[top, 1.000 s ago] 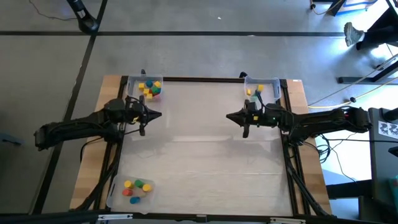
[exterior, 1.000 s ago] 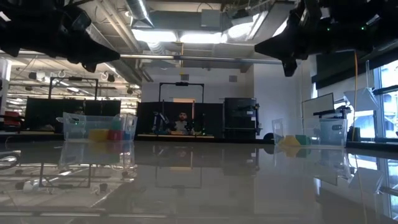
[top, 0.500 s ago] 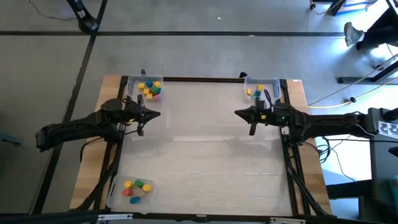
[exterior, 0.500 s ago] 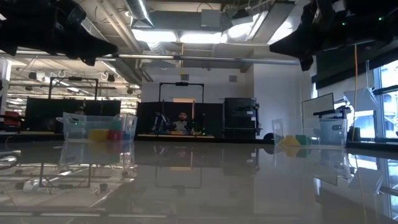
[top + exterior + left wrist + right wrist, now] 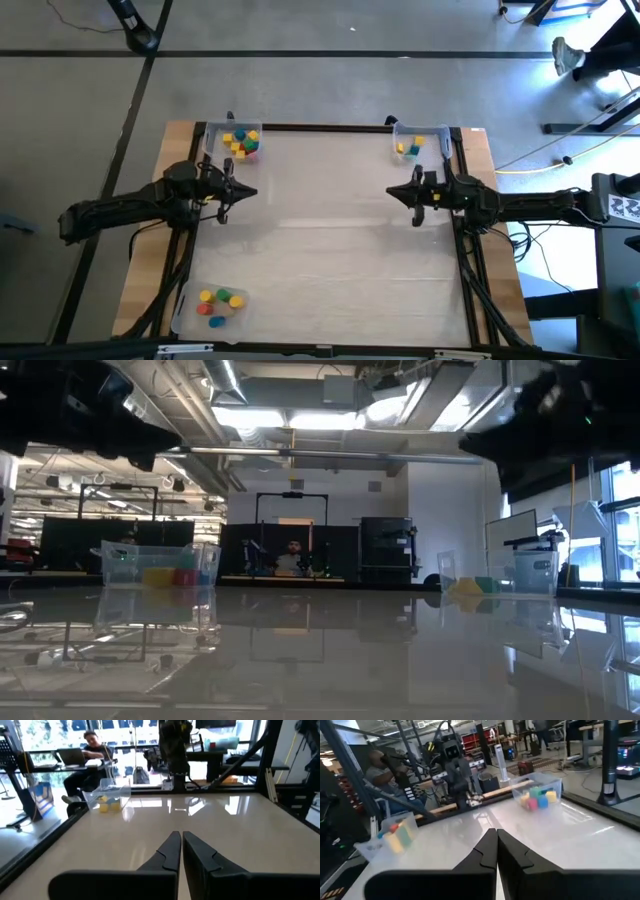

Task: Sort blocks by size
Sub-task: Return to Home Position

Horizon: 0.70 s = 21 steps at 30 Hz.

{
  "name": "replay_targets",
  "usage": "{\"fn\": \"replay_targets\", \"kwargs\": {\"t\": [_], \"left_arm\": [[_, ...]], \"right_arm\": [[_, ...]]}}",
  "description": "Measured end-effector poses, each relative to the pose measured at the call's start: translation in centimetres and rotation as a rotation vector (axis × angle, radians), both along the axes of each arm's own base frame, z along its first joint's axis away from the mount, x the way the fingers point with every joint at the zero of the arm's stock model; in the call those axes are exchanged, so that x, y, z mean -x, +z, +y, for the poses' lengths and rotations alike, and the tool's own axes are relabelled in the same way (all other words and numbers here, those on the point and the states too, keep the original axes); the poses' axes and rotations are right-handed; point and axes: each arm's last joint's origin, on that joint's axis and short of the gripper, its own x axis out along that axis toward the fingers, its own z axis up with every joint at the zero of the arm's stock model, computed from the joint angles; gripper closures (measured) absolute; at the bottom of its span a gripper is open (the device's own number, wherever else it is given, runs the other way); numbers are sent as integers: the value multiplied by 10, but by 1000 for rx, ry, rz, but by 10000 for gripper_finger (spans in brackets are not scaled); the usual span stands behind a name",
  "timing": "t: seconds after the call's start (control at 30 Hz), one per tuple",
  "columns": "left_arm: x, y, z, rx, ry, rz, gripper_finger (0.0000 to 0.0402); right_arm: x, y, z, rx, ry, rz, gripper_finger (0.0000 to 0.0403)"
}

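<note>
Blocks of mixed colours, held in three clear bins: far-left tray, far-right tray, near-left tray.
Left gripper and right gripper hang over opposite sides of the table, tips pointing inward, jaws together on each.

Robot: left arm, right arm, matte black jointed links, black cable bundles alongside. Ends: left tool, right tool, paired dark wedge-shaped fingers, tapering.
</note>
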Motion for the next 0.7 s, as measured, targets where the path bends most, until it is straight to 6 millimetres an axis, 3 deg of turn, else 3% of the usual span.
{"fn": "replay_targets", "kwargs": {"t": [0.1,0.27,0.7], "left_arm": [[1,-11,0,20,10,-33,396],[5,-27,2,74,44,-42,396],[14,-33,3,84,78,-111,396]], "right_arm": [[12,-20,1,-30,-1,0,393],[24,-35,2,-64,-32,48,393],[51,-30,4,-52,-91,-27,393]]}}
